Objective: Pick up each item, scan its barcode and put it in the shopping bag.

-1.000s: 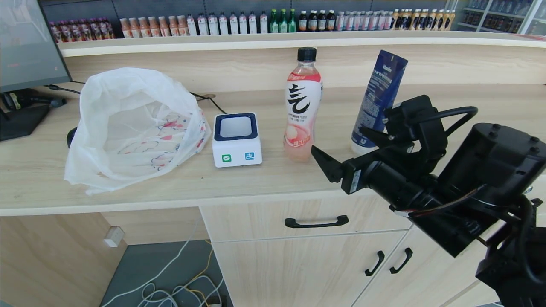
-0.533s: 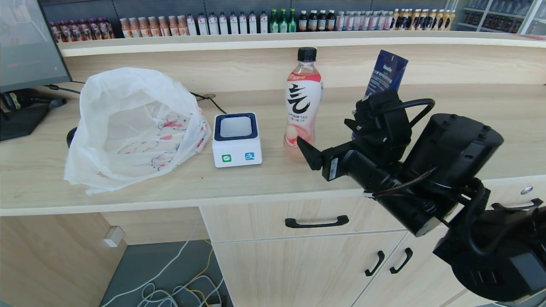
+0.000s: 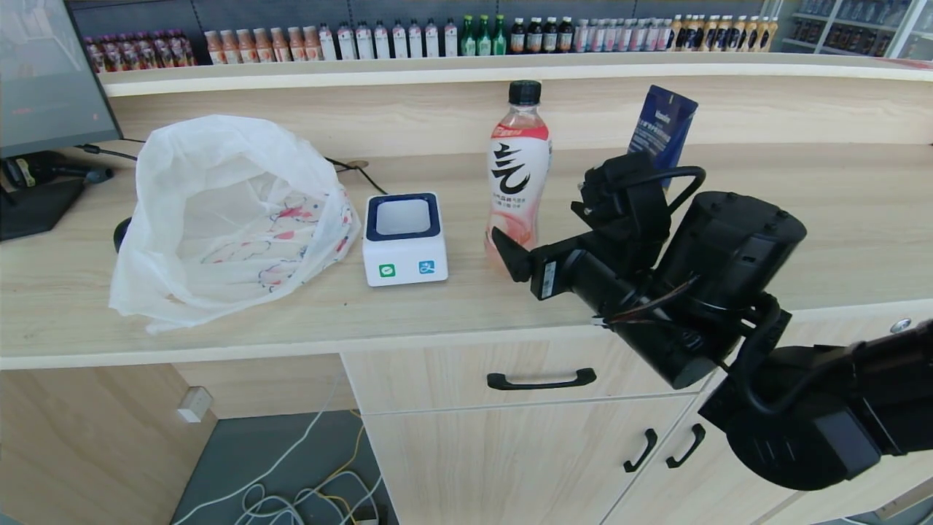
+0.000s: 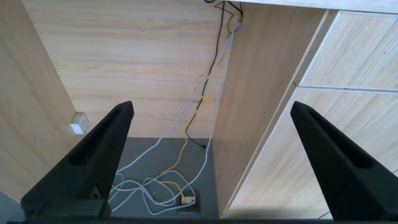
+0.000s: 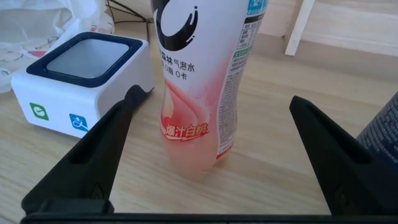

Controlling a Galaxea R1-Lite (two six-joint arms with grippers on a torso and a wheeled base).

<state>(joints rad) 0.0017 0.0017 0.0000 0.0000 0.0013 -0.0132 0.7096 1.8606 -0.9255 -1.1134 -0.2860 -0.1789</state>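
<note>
A pink drink bottle (image 3: 517, 182) with a black cap stands upright on the wooden counter (image 3: 291, 306). Right of it stands a dark blue tube (image 3: 660, 120), mostly hidden by my right arm. My right gripper (image 3: 543, 232) is open at the bottle's lower part, close in front of it. In the right wrist view the bottle (image 5: 202, 93) stands between the two spread fingers (image 5: 93, 168), not touching them. The white scanner (image 3: 404, 237) sits left of the bottle. An open white shopping bag (image 3: 226, 219) lies further left. My left gripper (image 4: 211, 109) hangs open below the counter.
A monitor (image 3: 51, 73) and a cable stand at the counter's far left. A raised shelf edge runs behind the items, with rows of bottles beyond. Drawers with black handles (image 3: 541, 380) sit under the counter. Loose cables (image 4: 180, 180) lie on the floor.
My right arm has moved left and forward toward the pink bottle, now covering most of the blue tube. The gripper stays open. Nothing on the counter has moved.
</note>
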